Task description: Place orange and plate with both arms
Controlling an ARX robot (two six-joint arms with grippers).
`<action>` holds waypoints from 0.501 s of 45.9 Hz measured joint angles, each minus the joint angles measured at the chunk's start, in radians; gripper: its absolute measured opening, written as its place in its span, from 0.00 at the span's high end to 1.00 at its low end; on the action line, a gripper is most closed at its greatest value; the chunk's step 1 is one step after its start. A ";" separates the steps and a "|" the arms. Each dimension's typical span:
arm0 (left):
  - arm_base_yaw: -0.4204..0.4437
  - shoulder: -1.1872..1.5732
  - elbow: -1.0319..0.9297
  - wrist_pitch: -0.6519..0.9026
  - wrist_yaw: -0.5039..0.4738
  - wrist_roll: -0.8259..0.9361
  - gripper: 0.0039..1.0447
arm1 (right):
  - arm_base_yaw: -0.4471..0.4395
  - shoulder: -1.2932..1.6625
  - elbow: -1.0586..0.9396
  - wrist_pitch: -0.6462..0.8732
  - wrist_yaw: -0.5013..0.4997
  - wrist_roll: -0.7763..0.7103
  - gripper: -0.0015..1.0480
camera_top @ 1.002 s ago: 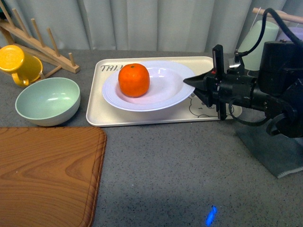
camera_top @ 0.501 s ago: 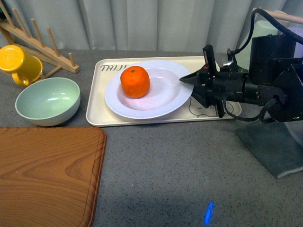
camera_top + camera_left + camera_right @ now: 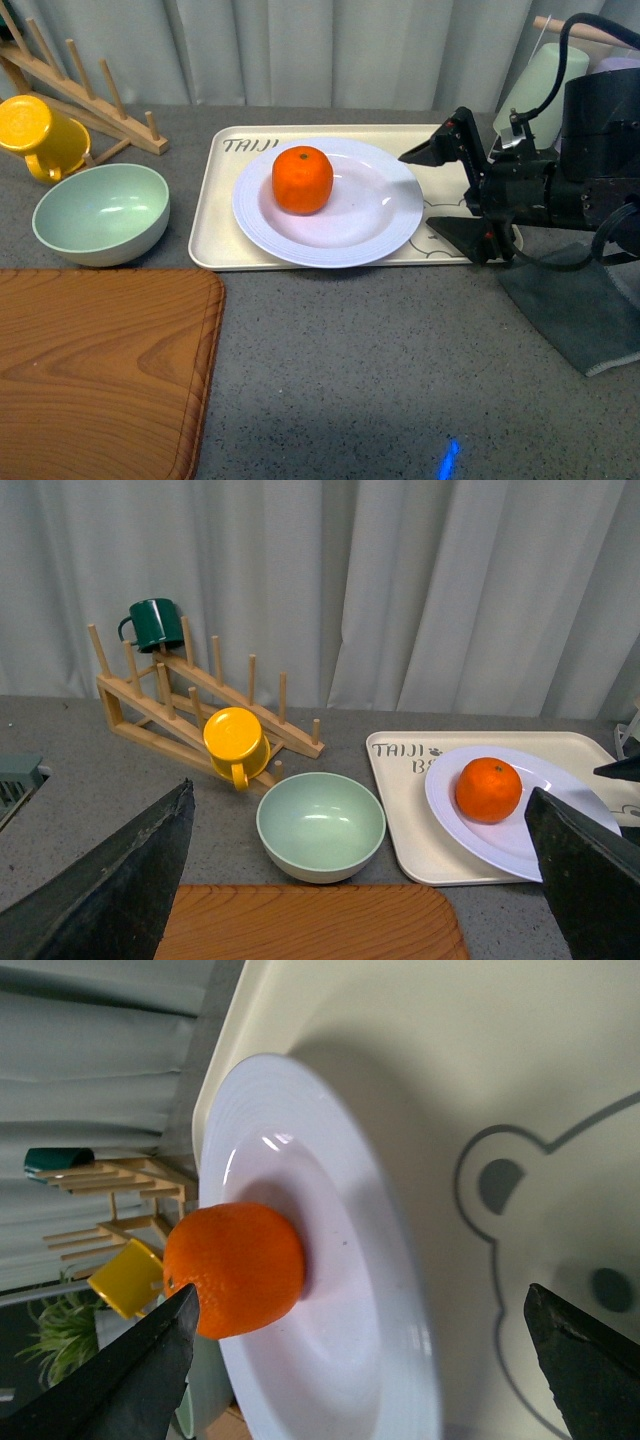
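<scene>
1. Markings. The beige tray (image 3: 212, 205) carries dark lettering (image 3: 250, 145) at its far-left corner. "TAIJI" is legible; in the left wrist view a second line below it starts with "B" and is then hidden by the plate. A line-drawn bear face is printed on the tray's right half, as the right wrist view shows.

2. Containers and contents.
- The plate (image 3: 335, 248), white with a ribbed rim, lies on the tray, and its near edge overhangs the tray's near rim.
- The orange (image 3: 303, 180) sits in the plate's well, left of the plate's centre.
- The pale green bowl (image 3: 100, 212) stands on the surface just left of the tray and is empty.
- The yellow mug (image 3: 40, 135) lies tipped against the wooden rack (image 3: 95, 95), further left of the tray and behind the bowl.
- A dark green mug (image 3: 155, 623) hangs on the rack's top pegs.
- The wooden board (image 3: 100, 370) lies on the surface, nearer than the tray and to its left.

3. Hands.
- The right hand (image 3: 420, 193) is over the tray's right end, with its fingers spread wide and the plate's right rim between them. Contact cannot be determined.
- The left hand (image 3: 358, 792) is spread wide and holds nothing.
</scene>
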 joint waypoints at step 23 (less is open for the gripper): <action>0.000 0.000 0.000 0.000 0.000 0.000 0.06 | 0.058 -0.440 -0.325 -0.014 0.398 -0.693 0.09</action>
